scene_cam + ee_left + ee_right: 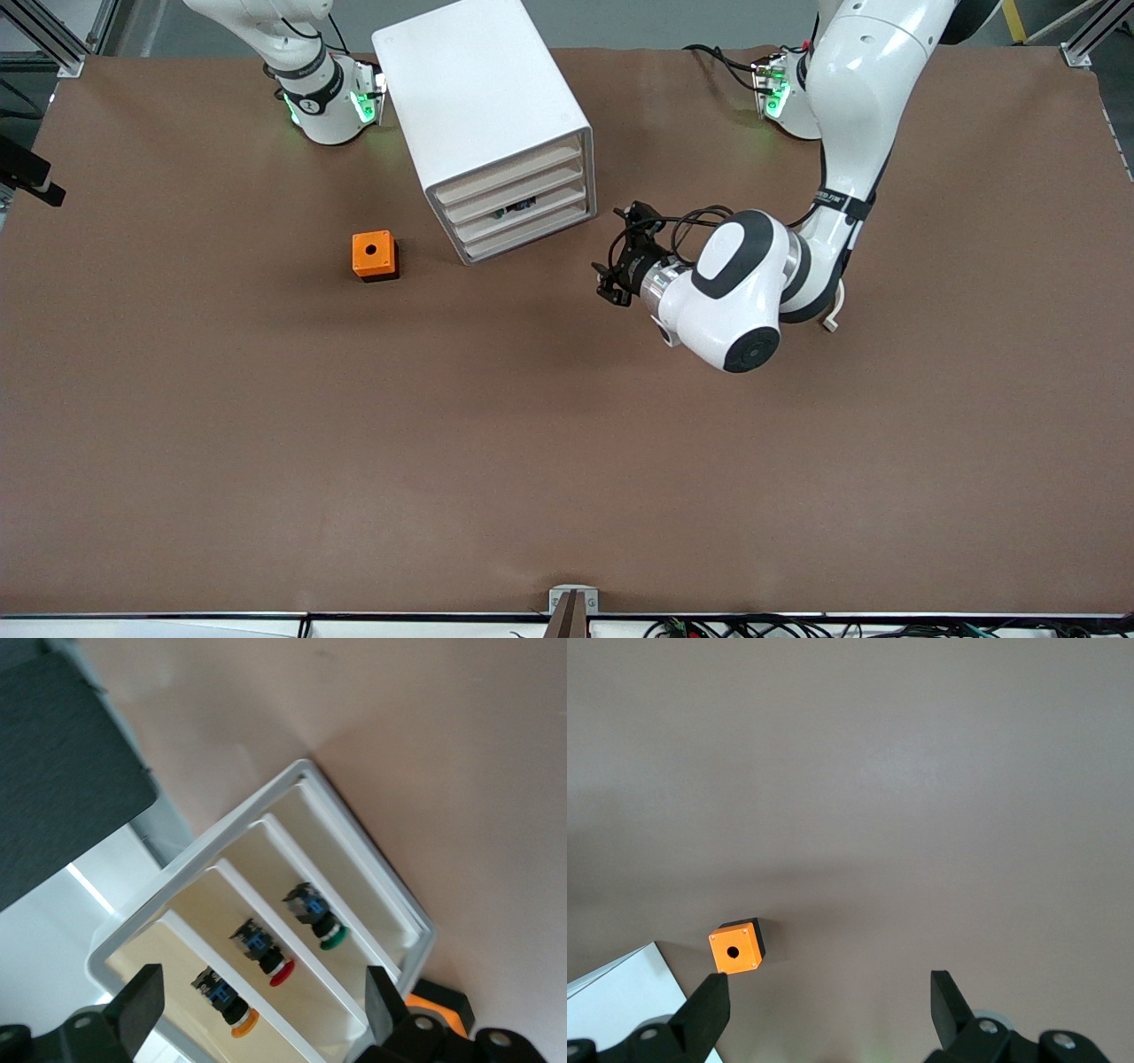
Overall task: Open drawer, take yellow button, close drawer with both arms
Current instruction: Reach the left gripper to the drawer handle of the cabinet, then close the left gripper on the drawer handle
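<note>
A: Status, left side?

B: My left gripper (609, 266) is held well above the table in front of the cabinet (487, 106), fingers (137, 1001) spread wide, nothing between them. The drawer fronts face straight into my jaws, near but not touching.

A: Where's the button?

B: In the left wrist view, the orange-capped button (226, 999) lies just past my fingertips, in the tier that the front view makes the topmost. That drawer (509, 170) looks pushed in, flush with the other fronts. Red-capped button (263, 952) sits one tier on, green-capped button (316, 917) one tier past that.

A: Right side?

B: My right gripper (828, 1010) is also wide open and empty, up over bare table (266, 443). The orange cube (736, 947) with the round hole lies just off one fingertip, a cabinet corner closer in beside it. Right arm waits.

A: Risks?

B: Judgement only:
- Fronts are alike and tightly stacked. A slight height error and I hook the red tier's front, not the top one.
- The cabinet stands loose and skewed on the table. Pulling one-handed may drag the whole box instead of sliding the drawer; the right arm probably needs to brace it.
- Button is tiny and round-capped. A jerk on opening could roll it deeper, out of finger reach.
- Orange cube also shows orange; wrong target if I go by colour.
</note>
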